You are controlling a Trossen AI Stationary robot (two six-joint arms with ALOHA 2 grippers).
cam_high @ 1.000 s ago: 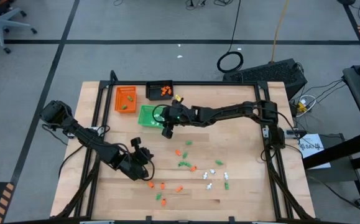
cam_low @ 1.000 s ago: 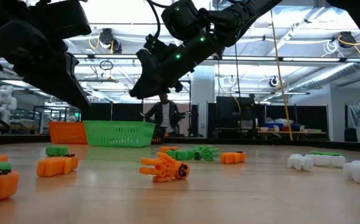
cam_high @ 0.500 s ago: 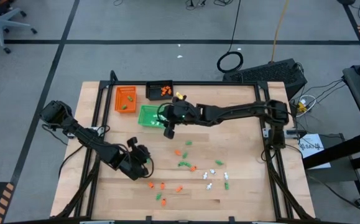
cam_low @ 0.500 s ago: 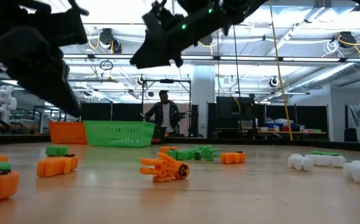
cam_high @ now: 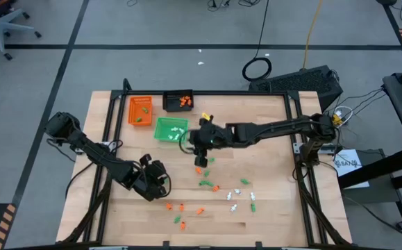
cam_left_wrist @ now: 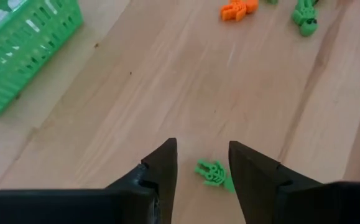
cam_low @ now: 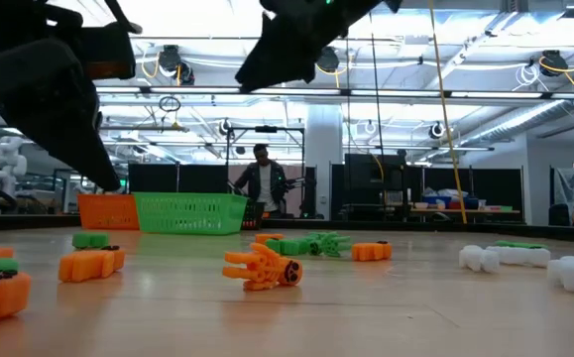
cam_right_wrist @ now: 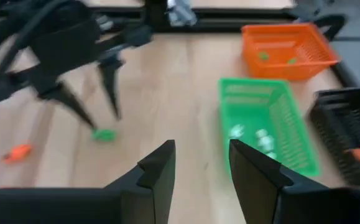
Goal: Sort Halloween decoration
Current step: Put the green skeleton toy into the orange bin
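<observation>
The Halloween decoration is several tiny orange, green and white pieces (cam_high: 214,187) lying scattered over the near middle of the wooden table. My left gripper (cam_left_wrist: 201,146) stands open low over the table at the near left (cam_high: 160,175). One small green piece (cam_left_wrist: 212,173) lies on the wood between its fingertips; the same green piece (cam_right_wrist: 104,134) shows in the right wrist view. My right gripper (cam_right_wrist: 201,149) is open with nothing between its fingers, raised above the table's middle (cam_high: 201,154), just near of the green tray (cam_high: 169,130).
Three small trays stand at the far left: an orange tray (cam_high: 139,110) with green pieces, a black tray (cam_high: 178,101) with orange pieces, and the green tray (cam_right_wrist: 273,124) with white pieces. Bare wood lies between the trays and my left gripper. A person (cam_low: 262,183) stands in the room behind.
My left gripper has opened while staying in its place at the near left. My right gripper has risen and gone from beside the green tray toward the table's right and near edges, still open.
</observation>
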